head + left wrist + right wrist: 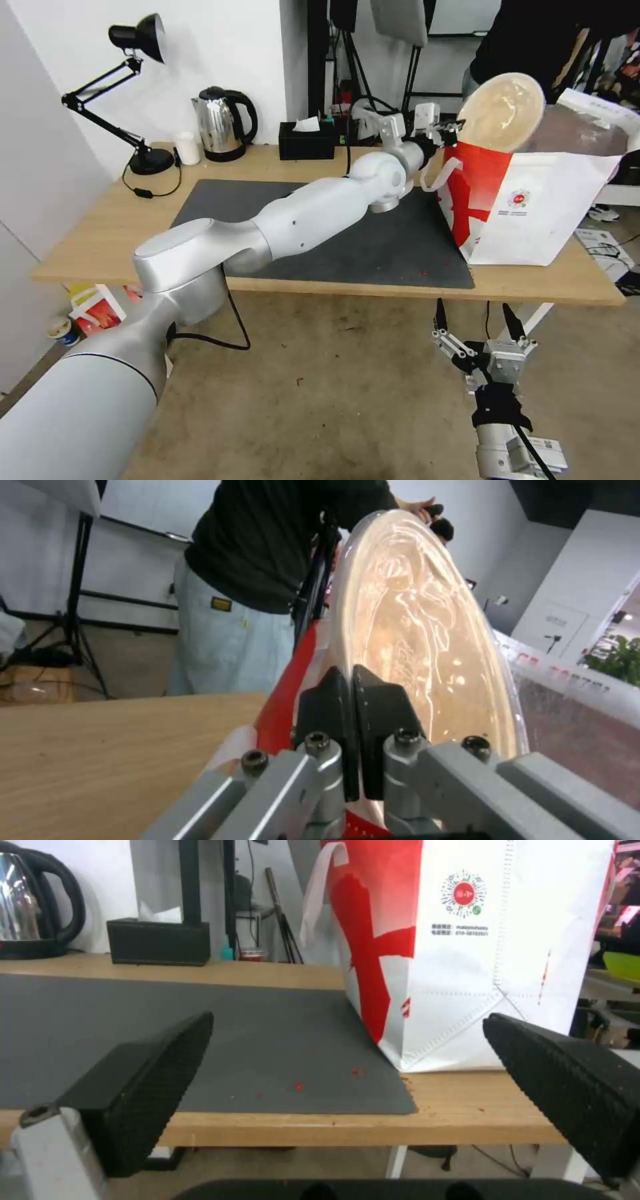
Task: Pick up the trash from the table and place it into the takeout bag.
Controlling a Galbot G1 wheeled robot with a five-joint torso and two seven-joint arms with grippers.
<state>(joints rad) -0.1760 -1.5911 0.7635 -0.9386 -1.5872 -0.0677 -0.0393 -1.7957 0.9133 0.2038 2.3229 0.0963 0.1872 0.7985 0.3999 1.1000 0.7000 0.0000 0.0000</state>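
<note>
My left gripper [453, 127] is stretched across the table [100, 227] and is shut on the rim of the beige pulp bowl [501, 112]. The bowl stands on edge, tilted, just over the open mouth of the takeout bag [533, 213]. In the left wrist view the black fingers [380, 705] pinch the bowl's [413, 630] rim, with the bag's red side [287, 700] below. The bag stands upright at the mat's [373, 247] right end. My right gripper [475, 327] hangs open in front of the table's front edge; the right wrist view has it [347, 1021] facing the bag [467, 965].
At the back of the table stand a black desk lamp [140, 40], a steel kettle [223, 123], a small white cup [188, 148] and a black tissue box [305, 141]. A person in dark clothes [527, 33] stands behind the bag. Red crumbs [298, 1085] dot the mat.
</note>
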